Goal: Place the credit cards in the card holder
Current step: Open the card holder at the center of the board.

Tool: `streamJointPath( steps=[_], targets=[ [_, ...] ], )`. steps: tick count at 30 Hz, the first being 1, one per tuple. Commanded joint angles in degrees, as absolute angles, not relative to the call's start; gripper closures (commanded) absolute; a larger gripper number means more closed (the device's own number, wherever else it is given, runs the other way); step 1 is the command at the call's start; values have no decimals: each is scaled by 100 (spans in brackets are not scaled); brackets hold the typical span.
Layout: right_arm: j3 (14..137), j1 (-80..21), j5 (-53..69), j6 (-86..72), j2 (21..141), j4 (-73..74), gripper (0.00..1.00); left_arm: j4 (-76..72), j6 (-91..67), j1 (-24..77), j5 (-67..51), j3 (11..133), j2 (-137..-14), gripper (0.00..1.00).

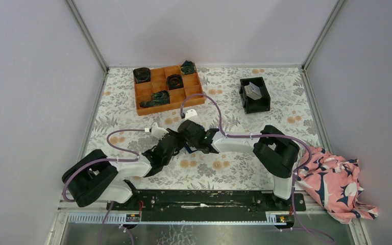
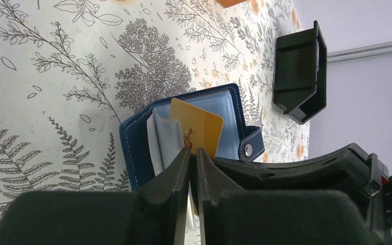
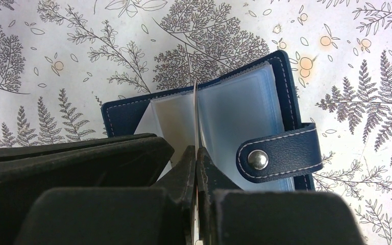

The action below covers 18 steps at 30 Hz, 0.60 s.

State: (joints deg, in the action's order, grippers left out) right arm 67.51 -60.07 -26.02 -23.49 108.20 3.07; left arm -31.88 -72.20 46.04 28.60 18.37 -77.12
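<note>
The navy card holder (image 2: 135, 148) lies open on the floral cloth, its snap tab (image 3: 278, 153) to one side. It is hidden under both wrists in the top view. My right gripper (image 3: 196, 150) is shut on a yellow credit card (image 2: 196, 125), which stands on edge with its far end among the clear sleeves (image 3: 235, 112). My left gripper (image 2: 194, 153) is right beside it, jaws almost together. A pale sleeve (image 2: 161, 138) rises up to its tips, apparently pinched. More grey credit cards (image 1: 254, 91) stand in the black bin (image 1: 255, 102).
An orange compartment tray (image 1: 155, 99) with dark rolled items sits at the back left. The black bin (image 2: 298, 71) stands beyond the card holder. A pink patterned cloth (image 1: 337, 178) lies at the right front edge. Walls close in three sides.
</note>
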Motion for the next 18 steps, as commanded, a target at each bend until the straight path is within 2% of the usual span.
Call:
streamJointPath(
  steps=[1,18],
  targets=[
    [6462,-6095,-2285,-2575,10816,793,100,-3665,-7364,4625,3128,1842,-7823,85],
    [6315,-6091,-2212,-2584,10616,765,100,-3705,-7244,4624,3042,2185,-8514,85]
  ],
)
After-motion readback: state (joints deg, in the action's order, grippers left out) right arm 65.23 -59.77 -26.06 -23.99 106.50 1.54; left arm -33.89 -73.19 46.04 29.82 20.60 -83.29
